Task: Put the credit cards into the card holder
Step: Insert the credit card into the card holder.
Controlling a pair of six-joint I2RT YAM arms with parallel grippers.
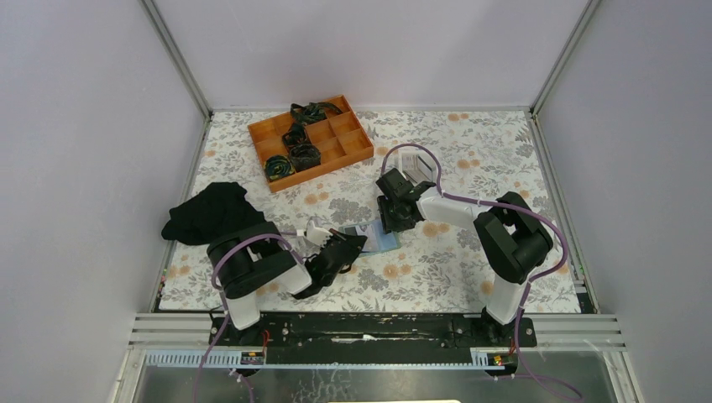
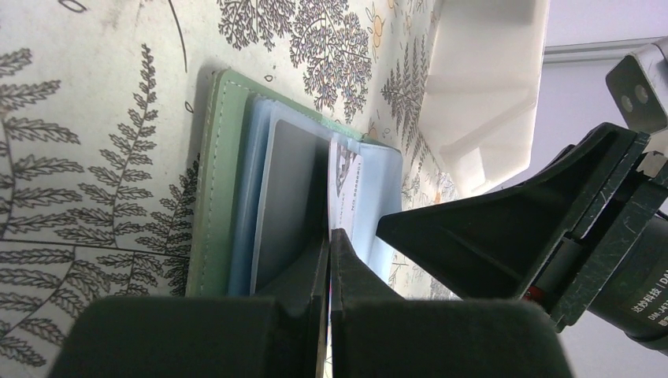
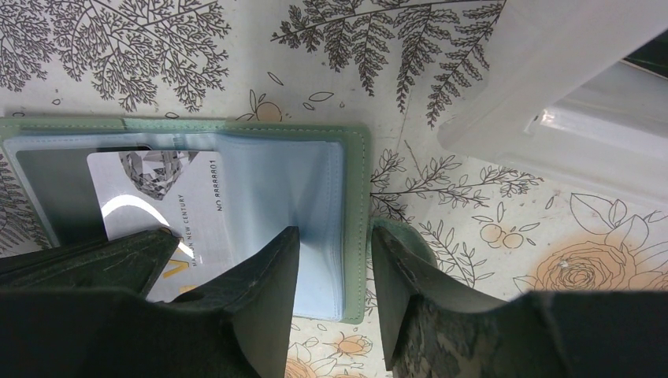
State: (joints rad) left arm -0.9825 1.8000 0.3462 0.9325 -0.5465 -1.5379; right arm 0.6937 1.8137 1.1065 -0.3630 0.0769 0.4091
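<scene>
Card holder: matt green, stitched, leather-like; clear bluish plastic sleeves. Credit card: glossy plastic. Tabletop: matt printed covering.

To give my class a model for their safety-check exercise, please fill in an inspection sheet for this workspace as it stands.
Surface: floral table, flat.
Job's things: card holder lies open; silver card over its blue sleeves.
Clutter: orange box holding dark items; black cloth; white tray.
Grippers: left gripper shut on the silver card; right gripper open, straddling one edge of the card holder.
Cables: purple cables loop along both arms.
Surroundings: plain walls on three sides; metal strips along them; metal rail and dark beam along the front.
</scene>
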